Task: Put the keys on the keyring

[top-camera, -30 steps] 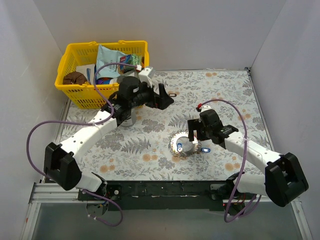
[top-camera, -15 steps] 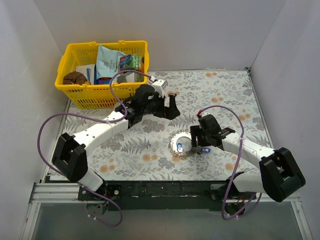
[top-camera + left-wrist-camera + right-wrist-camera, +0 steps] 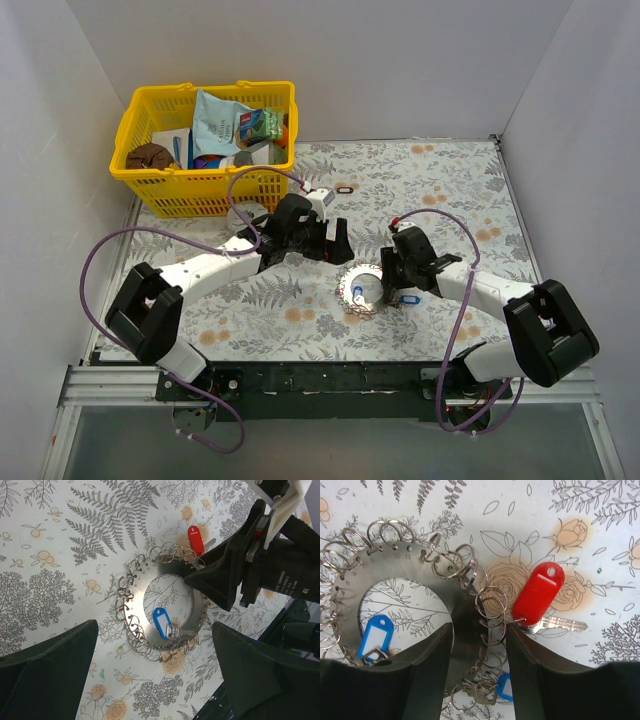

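Note:
The keyring point(image 3: 351, 288) lies flat on the floral cloth, edged with small wire loops. In the right wrist view my right gripper point(image 3: 480, 672) straddles the ring's point(image 3: 395, 560) right band. One finger point(image 3: 427, 675) stands in the hole against the inner edge. The other point(image 3: 540, 680) presses the outer loops. A red key point(image 3: 538, 594) hangs from a loop beside it. A blue key point(image 3: 375, 636) lies in the hole and another blue one point(image 3: 504, 687) lies under the loops. My left gripper point(image 3: 338, 240) hovers open above the ring point(image 3: 131, 605), and its view shows the red key point(image 3: 194, 538) and the blue key point(image 3: 161, 621).
A yellow basket point(image 3: 215, 88) full of packets stands at the back left. A small dark object point(image 3: 345, 188) lies on the cloth behind the arms. White walls close in on the left, right and back.
My left arm has moved down and towards the near edge, and its gripper now hangs just above the keyring. My right gripper has stayed at the ring's right side, shifting slightly.

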`<state>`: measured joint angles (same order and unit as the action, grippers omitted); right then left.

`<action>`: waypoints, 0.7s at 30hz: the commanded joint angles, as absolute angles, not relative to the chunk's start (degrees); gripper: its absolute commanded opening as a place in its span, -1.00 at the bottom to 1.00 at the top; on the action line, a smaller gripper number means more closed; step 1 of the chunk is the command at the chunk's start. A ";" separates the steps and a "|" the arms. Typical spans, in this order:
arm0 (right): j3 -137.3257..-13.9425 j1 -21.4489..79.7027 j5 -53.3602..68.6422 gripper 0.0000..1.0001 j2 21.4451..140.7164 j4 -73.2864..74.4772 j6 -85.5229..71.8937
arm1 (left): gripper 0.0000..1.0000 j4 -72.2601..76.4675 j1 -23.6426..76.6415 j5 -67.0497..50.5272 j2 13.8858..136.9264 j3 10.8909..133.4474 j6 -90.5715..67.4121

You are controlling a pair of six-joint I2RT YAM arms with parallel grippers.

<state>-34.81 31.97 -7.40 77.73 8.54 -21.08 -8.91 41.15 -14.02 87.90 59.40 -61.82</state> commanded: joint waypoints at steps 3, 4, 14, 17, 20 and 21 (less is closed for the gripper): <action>-35.94 32.17 -4.75 0.08 82.44 6.59 -21.53 | 0.96 -5.45 41.57 -12.31 84.55 55.29 -65.74; -36.47 32.17 -4.40 0.08 83.31 6.68 -21.27 | 0.96 -5.10 41.57 -12.13 84.64 54.76 -66.35; -41.75 32.08 -4.57 0.11 83.41 8.61 -19.07 | 0.96 -6.07 41.57 -9.05 85.25 51.86 -73.21; -42.01 32.17 -5.27 0.18 79.99 9.40 -18.55 | 0.96 -6.50 41.57 -11.16 88.15 52.12 -73.12; -41.75 32.17 -5.63 0.25 76.30 10.46 -17.93 | 0.96 -5.89 41.57 -13.26 90.43 52.12 -74.52; -41.31 32.17 -5.28 0.26 75.42 10.46 -17.58 | 0.96 -4.76 41.57 -13.88 90.79 51.95 -74.71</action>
